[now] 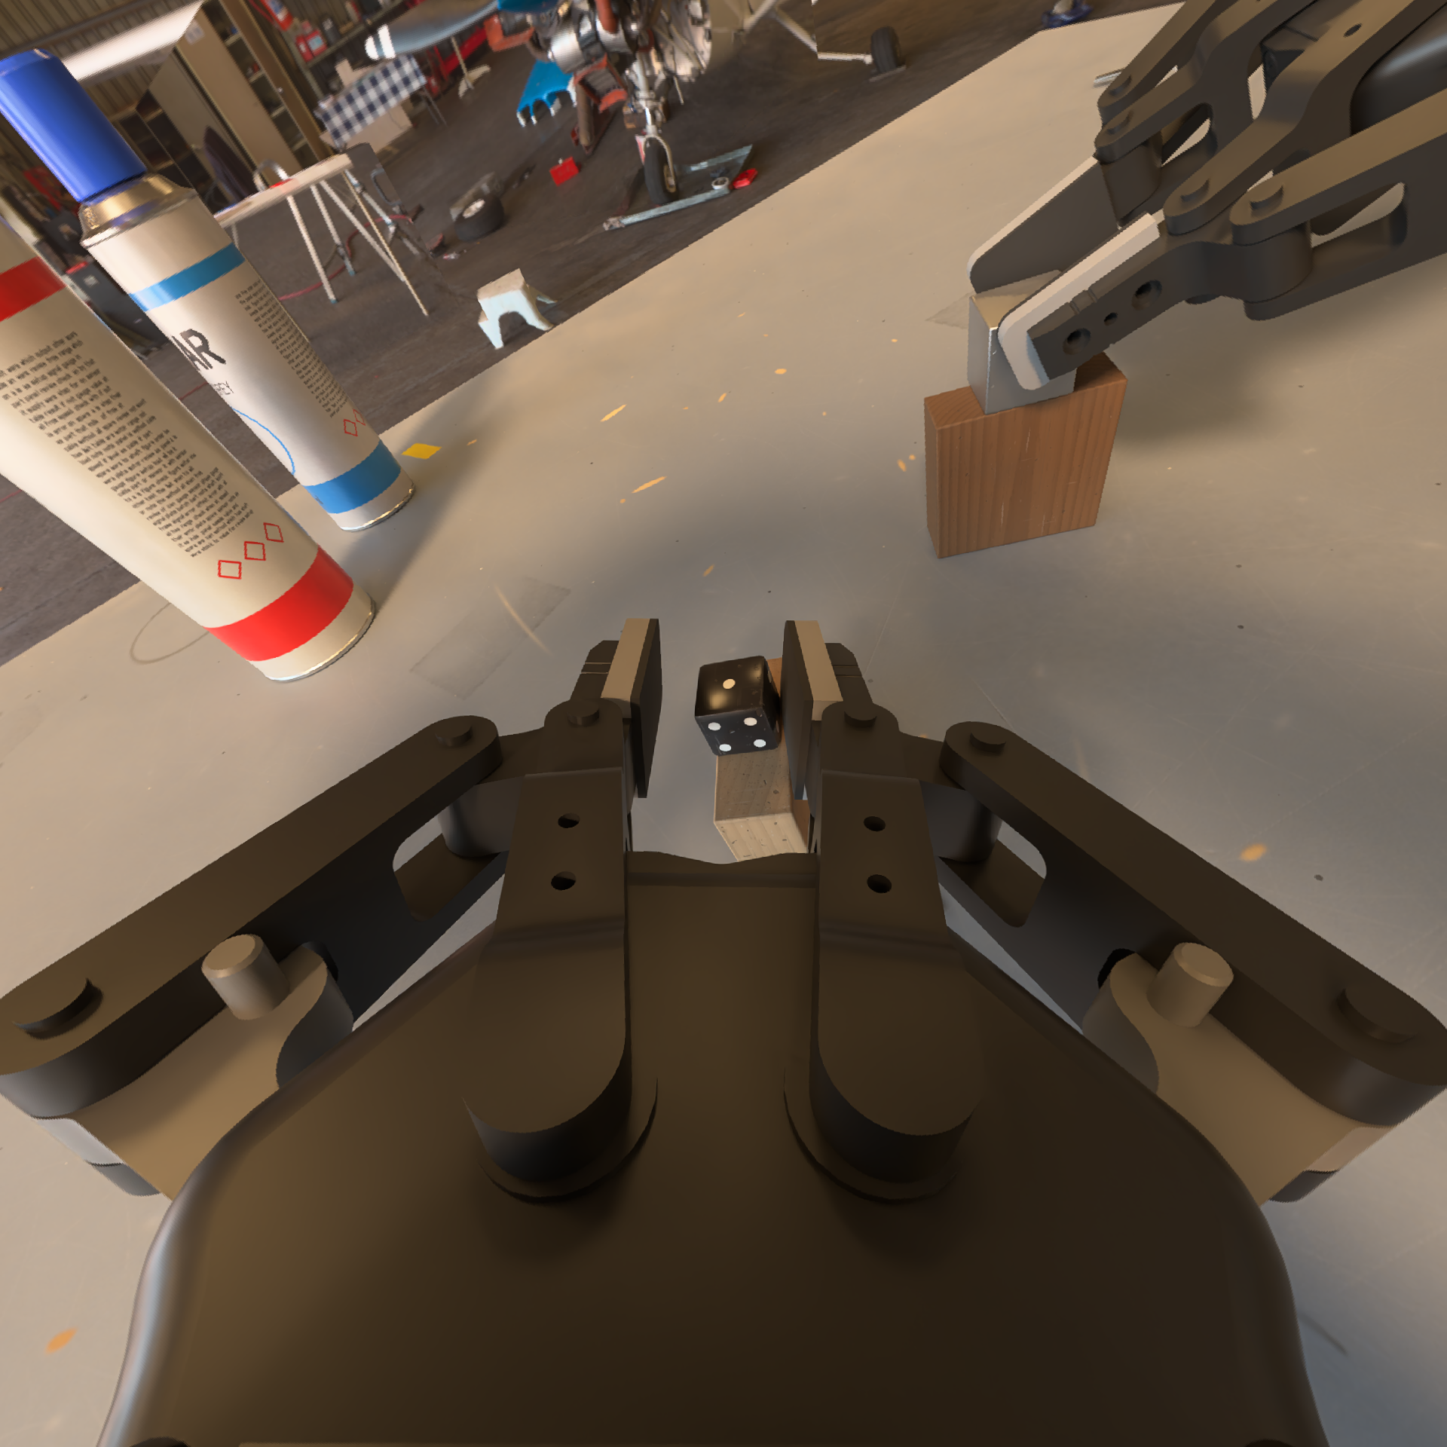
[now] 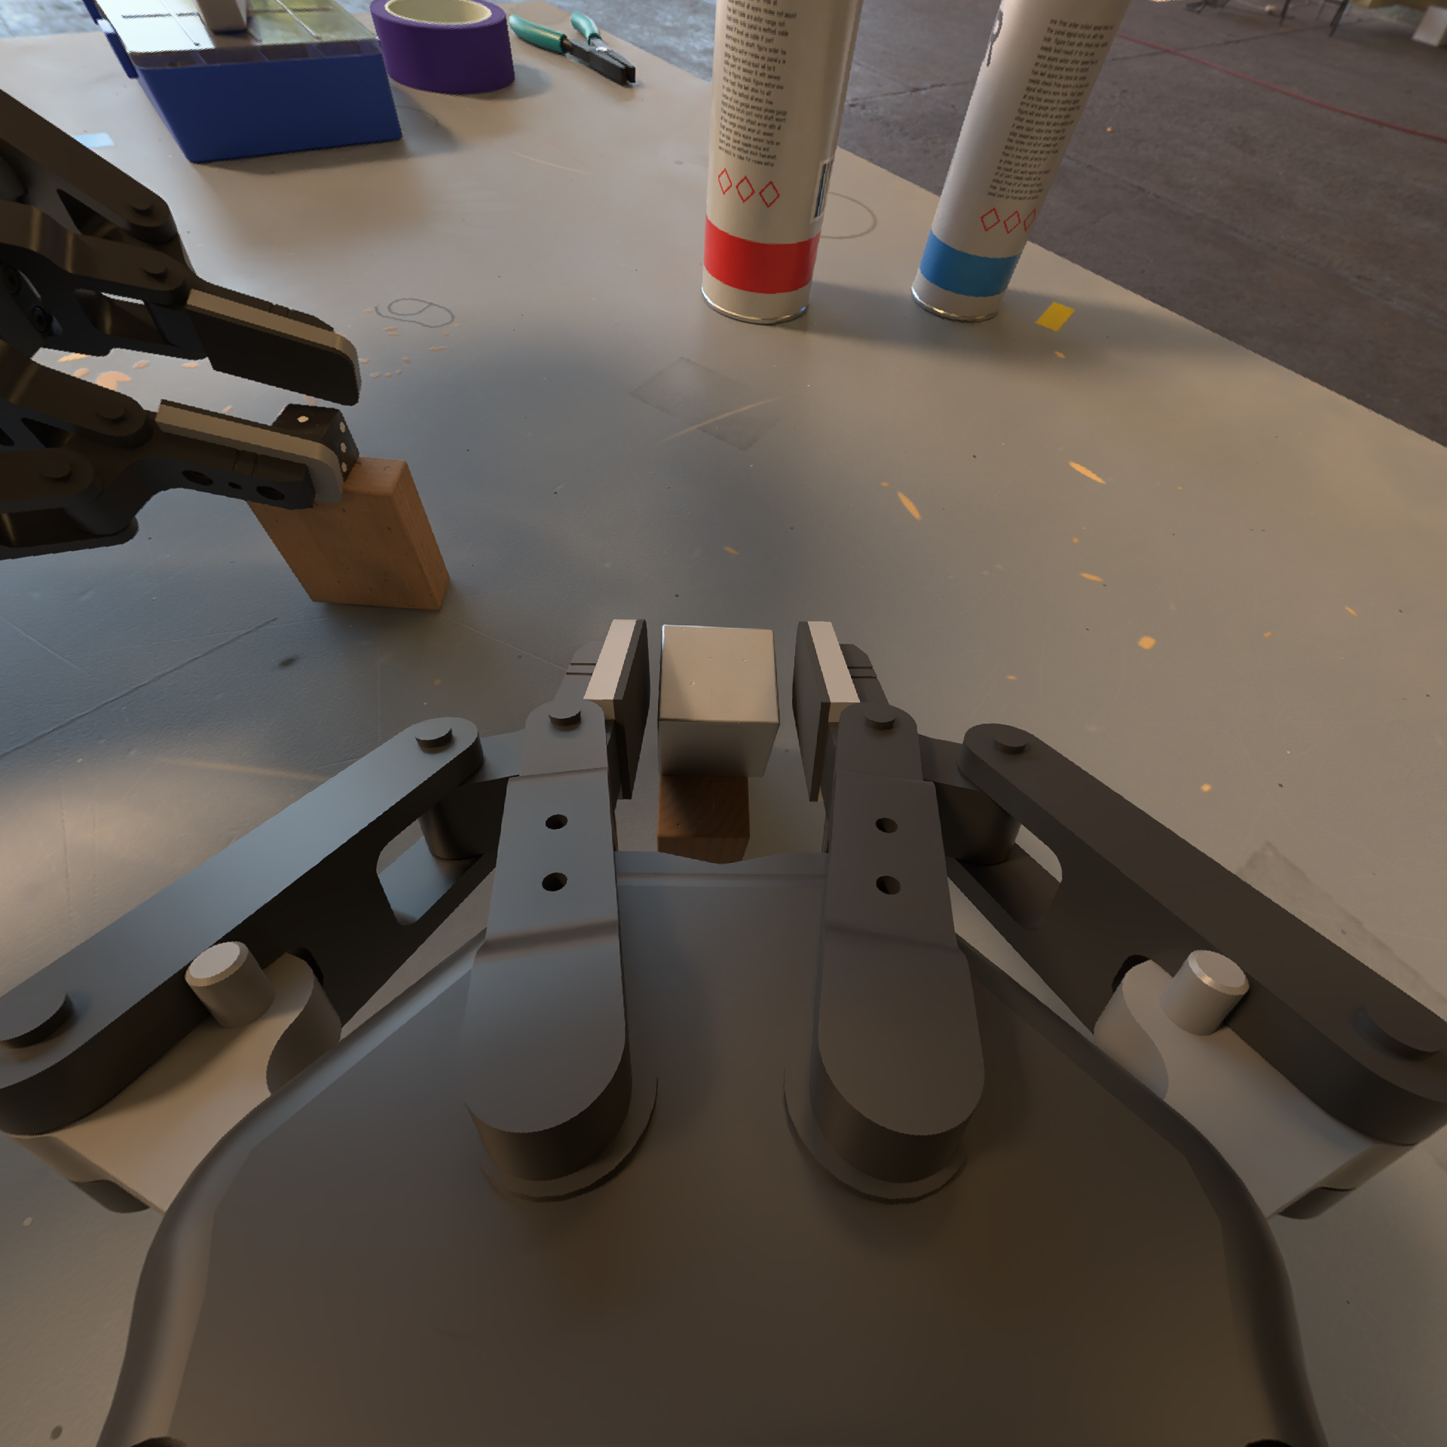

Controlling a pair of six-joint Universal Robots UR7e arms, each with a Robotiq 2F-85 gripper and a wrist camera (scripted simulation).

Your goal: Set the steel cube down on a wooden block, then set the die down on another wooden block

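Observation:
In the left wrist view, the black die [image 1: 736, 705] sits on top of a pale wooden block [image 1: 759, 806]. My left gripper [image 1: 724, 673] is open around it, the left pad apart from the die and the right pad close beside it. In the right wrist view, the steel cube [image 2: 716, 697] rests on a dark wooden block [image 2: 701, 822]. My right gripper [image 2: 720, 665] is open, with a thin gap on each side of the cube. The right gripper [image 1: 1006, 321], the cube [image 1: 990, 368] and its block [image 1: 1018, 470] also show in the left wrist view.
Two tall spray cans stand near the table's far edge, one red-banded [image 2: 763, 156] and one blue-banded [image 2: 994, 196]. A blue box [image 2: 258, 102], a purple tape roll [image 2: 442, 47] and green-handled pliers [image 2: 571, 43] lie at the back left.

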